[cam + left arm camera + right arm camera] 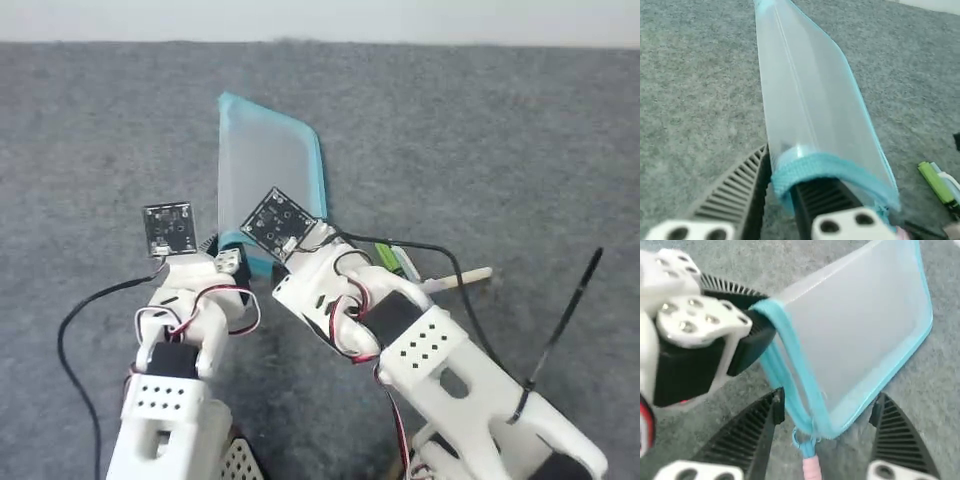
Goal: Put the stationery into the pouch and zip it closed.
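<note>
A translucent pouch (265,170) with teal edging lies on the grey carpet, its near short end raised. My left gripper (782,192) is shut on the teal edge of that near end (805,170); from the right wrist it appears as a white and black jaw (715,340). My right gripper (825,440) is open, and its fingers (757,432) straddle the pouch's near corner (860,335), where a pink zipper pull (811,467) hangs. A green marker (390,258) (935,182) and a wooden pencil (460,278) lie on the carpet right of the right arm.
Both arms (430,350) crowd the near middle of the carpet (500,130). A black cable (570,305) runs along the right arm, and another loops at the left (75,320). Open carpet extends to the far left and far right.
</note>
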Controlling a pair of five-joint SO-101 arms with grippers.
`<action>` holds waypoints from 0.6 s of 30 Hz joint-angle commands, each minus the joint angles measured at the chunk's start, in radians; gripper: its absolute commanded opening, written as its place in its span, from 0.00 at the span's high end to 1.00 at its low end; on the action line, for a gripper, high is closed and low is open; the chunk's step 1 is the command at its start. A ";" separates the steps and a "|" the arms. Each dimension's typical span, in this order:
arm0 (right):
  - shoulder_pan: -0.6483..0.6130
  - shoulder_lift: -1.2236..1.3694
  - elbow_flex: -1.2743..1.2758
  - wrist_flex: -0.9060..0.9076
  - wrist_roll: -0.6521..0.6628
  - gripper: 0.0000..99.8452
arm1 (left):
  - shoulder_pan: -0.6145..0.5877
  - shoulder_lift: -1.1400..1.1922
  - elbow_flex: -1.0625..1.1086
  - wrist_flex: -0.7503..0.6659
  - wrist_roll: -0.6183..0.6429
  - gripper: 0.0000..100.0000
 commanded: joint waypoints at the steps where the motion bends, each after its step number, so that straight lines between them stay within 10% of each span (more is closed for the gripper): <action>1: -0.002 0.059 -0.009 -0.067 0.043 0.73 | 0.017 -0.017 -0.110 0.115 0.011 0.99; 18: 0.088 0.269 -0.058 -0.226 0.046 0.81 | 0.055 -0.018 -0.228 0.327 -0.104 0.99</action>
